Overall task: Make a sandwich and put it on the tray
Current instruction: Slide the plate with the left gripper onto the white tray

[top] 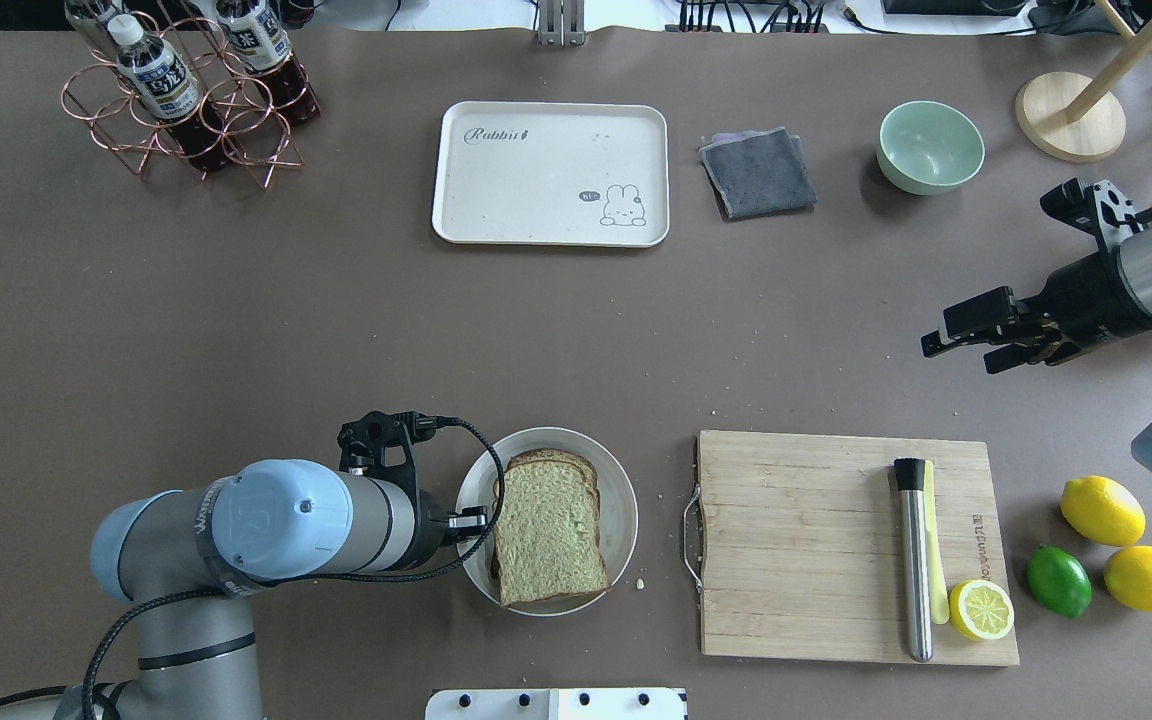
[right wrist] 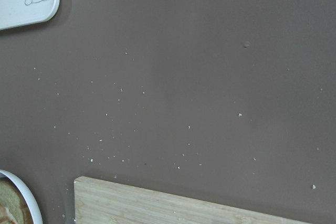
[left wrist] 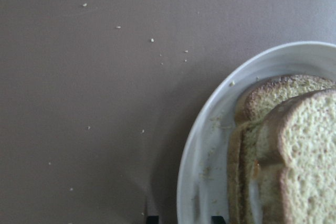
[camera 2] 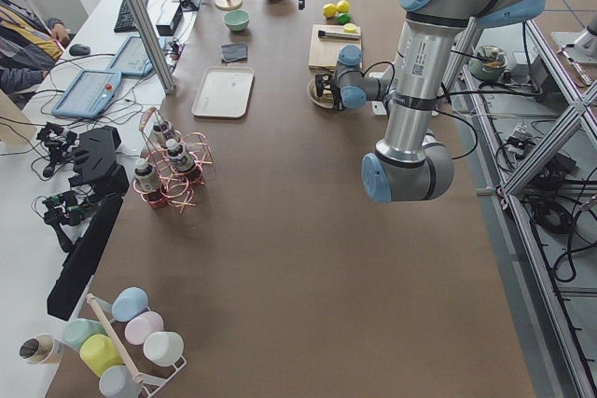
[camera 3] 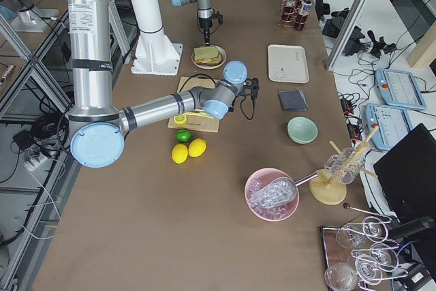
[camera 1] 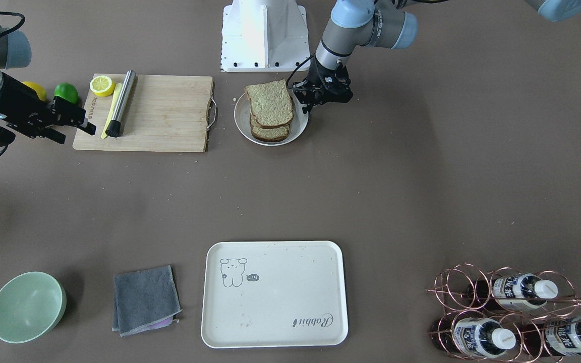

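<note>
The sandwich (camera 1: 270, 103) is a stack of brown-crusted, greenish-tan bread slices on a round white plate (camera 1: 240, 121). It also shows in the overhead view (top: 546, 535) and the left wrist view (left wrist: 299, 156), where a bit of white shows between the slices. My left gripper (camera 1: 306, 106) is low at the plate's rim (top: 621, 500) on the robot's left side, closed, with its fingertips on either side of the rim (left wrist: 210, 129). The cream tray (camera 1: 275, 295) lies empty on the far side of the table (top: 551, 170). My right gripper (top: 956, 355) is open and empty above the table, beyond the cutting board.
A wooden cutting board (top: 806, 545) holds a metal rod (top: 914, 560), a yellow knife and a lemon half (top: 981, 610). Two lemons and a lime (top: 1058, 580) lie beside it. A grey cloth (top: 758, 172), a green bowl (top: 931, 148) and a bottle rack (top: 186, 100) stand along the far edge.
</note>
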Controlling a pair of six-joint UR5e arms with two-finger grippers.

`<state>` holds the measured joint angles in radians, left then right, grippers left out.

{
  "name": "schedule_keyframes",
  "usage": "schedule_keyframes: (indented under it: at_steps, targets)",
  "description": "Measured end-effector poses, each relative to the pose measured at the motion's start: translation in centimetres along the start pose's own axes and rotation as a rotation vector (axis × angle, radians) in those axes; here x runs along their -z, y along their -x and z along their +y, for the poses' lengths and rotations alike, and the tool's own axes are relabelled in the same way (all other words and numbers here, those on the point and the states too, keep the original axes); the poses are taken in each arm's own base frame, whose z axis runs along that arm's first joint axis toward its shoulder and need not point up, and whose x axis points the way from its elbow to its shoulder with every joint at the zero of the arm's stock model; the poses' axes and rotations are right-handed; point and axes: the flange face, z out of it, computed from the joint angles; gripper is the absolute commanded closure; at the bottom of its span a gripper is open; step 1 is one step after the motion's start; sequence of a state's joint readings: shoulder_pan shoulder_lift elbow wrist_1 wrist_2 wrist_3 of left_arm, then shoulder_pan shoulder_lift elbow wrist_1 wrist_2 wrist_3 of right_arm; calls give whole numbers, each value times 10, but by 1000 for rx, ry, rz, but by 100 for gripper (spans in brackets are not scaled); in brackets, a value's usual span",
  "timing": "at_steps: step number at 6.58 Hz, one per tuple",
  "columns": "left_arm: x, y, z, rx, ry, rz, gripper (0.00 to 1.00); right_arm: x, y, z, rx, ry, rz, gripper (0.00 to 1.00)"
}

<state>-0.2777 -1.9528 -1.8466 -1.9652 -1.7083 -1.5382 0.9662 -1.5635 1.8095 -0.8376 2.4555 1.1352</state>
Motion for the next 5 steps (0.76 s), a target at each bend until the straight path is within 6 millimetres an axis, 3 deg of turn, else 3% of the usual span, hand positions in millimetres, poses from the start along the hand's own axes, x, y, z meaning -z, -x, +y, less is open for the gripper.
schedule_keyframes:
  at_steps: [1, 2, 3, 5]
  targets:
    - [14, -3, -11, 5, -9, 19, 100, 3, 2, -1, 2, -3, -5, 1]
    - [29, -2, -40, 16, -21, 32, 100, 9, 2, -4, 1, -13, -9, 1]
    - [43, -1, -86, 18, -42, 38, 100, 18, 2, -7, -2, -26, -16, 1]
    - [52, -12, -209, 19, -100, 15, 100, 39, 3, -11, -5, -34, -41, 1]
